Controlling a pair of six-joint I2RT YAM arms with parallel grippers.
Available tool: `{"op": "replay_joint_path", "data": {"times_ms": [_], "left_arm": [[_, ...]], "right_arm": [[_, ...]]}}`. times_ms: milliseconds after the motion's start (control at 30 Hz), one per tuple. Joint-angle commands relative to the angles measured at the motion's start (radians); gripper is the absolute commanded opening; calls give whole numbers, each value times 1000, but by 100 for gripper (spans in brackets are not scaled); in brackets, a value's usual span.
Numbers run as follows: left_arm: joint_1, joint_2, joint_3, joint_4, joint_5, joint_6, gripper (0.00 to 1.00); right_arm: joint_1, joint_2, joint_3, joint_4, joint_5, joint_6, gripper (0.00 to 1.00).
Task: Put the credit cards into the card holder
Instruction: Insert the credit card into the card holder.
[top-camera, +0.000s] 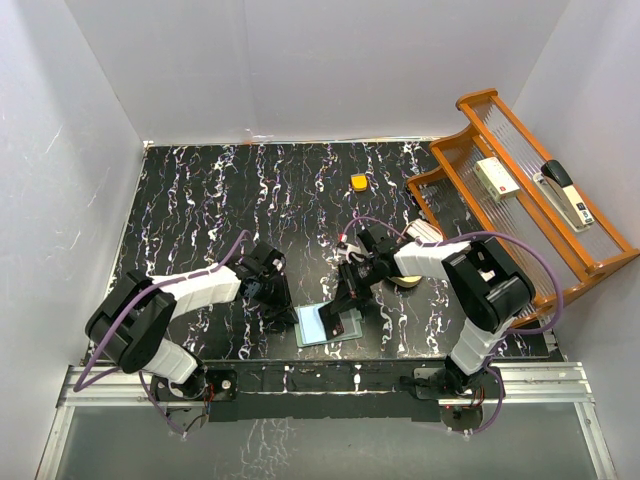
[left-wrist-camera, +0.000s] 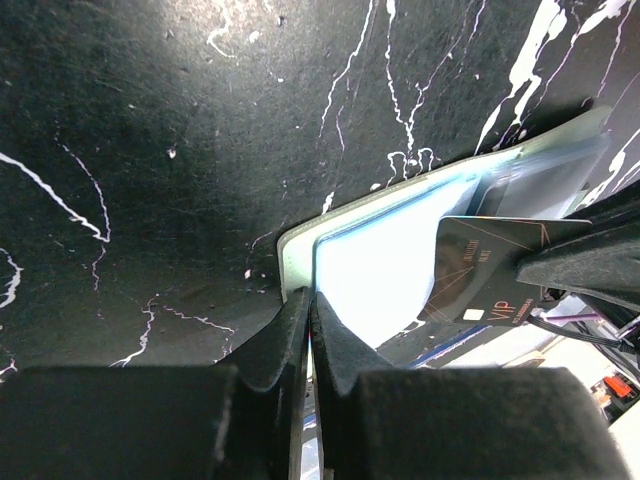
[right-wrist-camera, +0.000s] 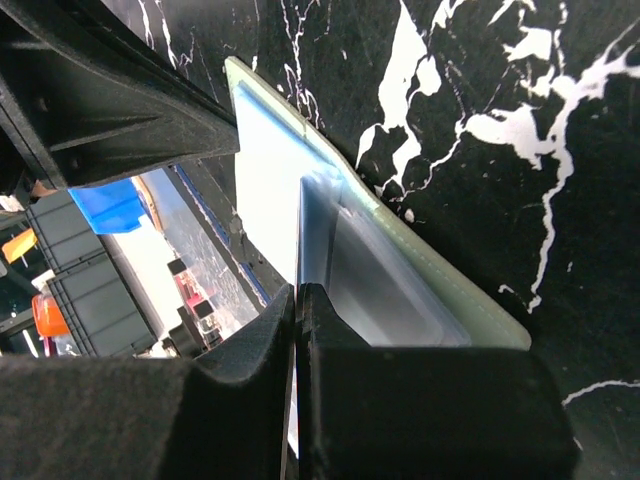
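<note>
The right end effector (right-wrist-camera: 298, 305) is clenched, and the left wrist view shows what it grasps: a dark card (left-wrist-camera: 478, 280) with pale "VIP" lettering, held by its far end with the free end lying over the inside of the card holder (left-wrist-camera: 370, 260). The left end effector (left-wrist-camera: 312, 310) is also clenched, its two fingers pinching the near left edge of the card holder, apparently to steady it. The card holder lies spread open on the desk (top-camera: 200, 220) at the near middle, between the two arms, with its pale inner face up and a clear pocket on the half under the right end effector. My judgement is that this is mid-insertion: the dark card is at the holder but not yet seated in a pocket, since most of its face is exposed. Whether any cards already sit inside I cannot tell, and no loose cards show on the desk, though the right arm hides part of it. Counted, there are one visible card, one card holder and two arms. Further out are one small orange block (top-camera: 358, 182) near the far edge, and one wooden rack (top-camera: 470, 103) at the right, which carries one stapler (top-camera: 565, 190) and one small box (top-camera: 497, 176).
</note>
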Motion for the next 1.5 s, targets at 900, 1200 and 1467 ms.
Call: {"op": "replay_joint_path", "data": {"times_ms": [900, 1200, 1467], "left_arm": [[-1, 52, -27, 7, -109, -5, 2], [-1, 43, -46, 18, -103, -20, 2], [-1, 43, -57, 28, -98, -26, 2]], "right_arm": [[-65, -26, -124, 154, 102, 39, 0], [-67, -6, -135, 182, 68, 36, 0], [-67, -34, -146, 188, 77, 53, 0]]}}
